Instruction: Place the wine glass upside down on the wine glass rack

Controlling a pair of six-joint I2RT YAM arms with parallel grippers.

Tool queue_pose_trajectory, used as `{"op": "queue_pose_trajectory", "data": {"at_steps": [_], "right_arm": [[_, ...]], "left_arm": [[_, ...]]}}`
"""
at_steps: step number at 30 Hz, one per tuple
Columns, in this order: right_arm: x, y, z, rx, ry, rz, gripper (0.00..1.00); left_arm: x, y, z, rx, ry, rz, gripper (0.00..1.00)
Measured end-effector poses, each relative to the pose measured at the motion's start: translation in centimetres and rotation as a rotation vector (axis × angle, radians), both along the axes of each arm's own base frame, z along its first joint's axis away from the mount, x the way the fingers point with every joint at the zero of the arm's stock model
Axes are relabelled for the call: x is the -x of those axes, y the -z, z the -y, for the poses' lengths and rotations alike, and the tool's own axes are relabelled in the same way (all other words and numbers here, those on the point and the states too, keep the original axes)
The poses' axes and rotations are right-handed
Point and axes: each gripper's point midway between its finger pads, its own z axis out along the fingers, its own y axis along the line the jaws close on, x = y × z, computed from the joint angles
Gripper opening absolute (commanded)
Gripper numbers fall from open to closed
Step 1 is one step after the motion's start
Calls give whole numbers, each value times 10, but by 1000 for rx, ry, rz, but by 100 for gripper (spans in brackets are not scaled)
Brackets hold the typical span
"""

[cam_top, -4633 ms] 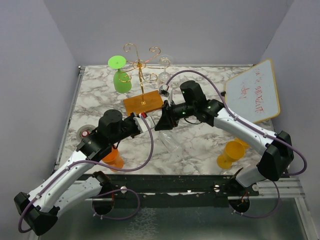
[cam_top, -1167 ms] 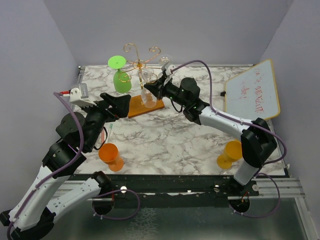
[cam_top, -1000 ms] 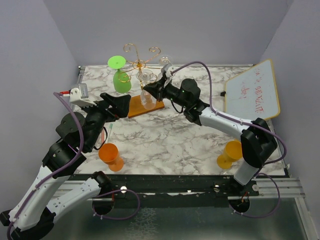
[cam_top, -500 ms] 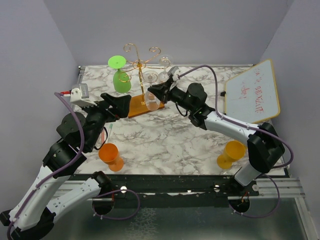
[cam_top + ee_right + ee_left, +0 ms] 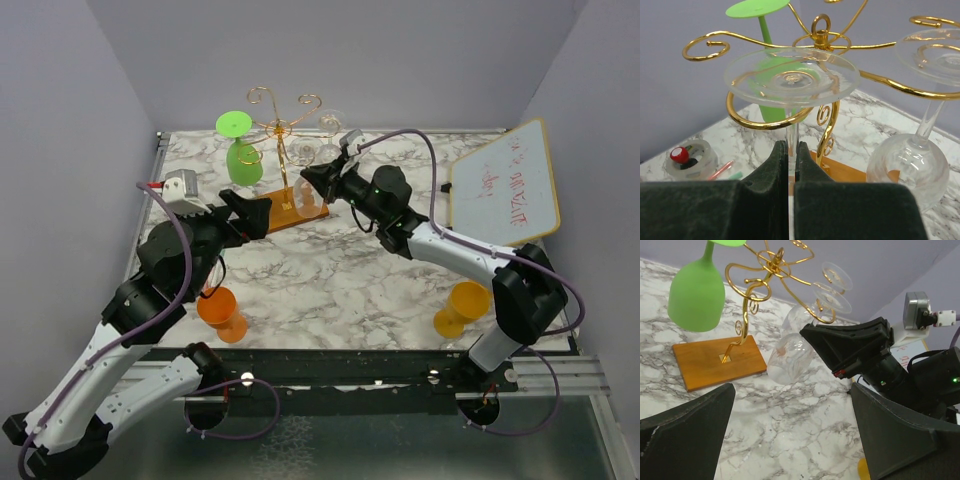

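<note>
We see a marbled surface. At its far left, a green glass hangs upside down. An orange cup sits near the front left and a yellow goblet near the front right. A whiteboard with red writing lies at the right edge.

The place is a robotics lab test cell. Bare lavender walls box in a marble-patterned table at the left, top and right of the overhead view. Two cabled robot arms, left and right, are bolted to a metal rail along the bottom edge. A scribbled whiteboard sits at the right.
</note>
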Motion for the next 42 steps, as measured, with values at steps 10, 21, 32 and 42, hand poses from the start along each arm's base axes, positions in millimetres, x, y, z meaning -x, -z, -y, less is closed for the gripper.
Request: {"op": "queue_pose_trajectory", "data": {"at_steps": [10,21,32,42], "right_arm": [[-7,1,-9,11,-10,-47,39],[4,14,-3,-4,-19,-112,62],[35,-10,43,-67,64,-143,64],[57,-32,155,-15,489,-342,71]], "left_arm": [[-6,41,9,-68,19,-75,99],[-16,69,22,-199,64,-135,99],[-11,92,21,-313,103,-190,99],[-3,118,47,-333,242,-291,99]]}}
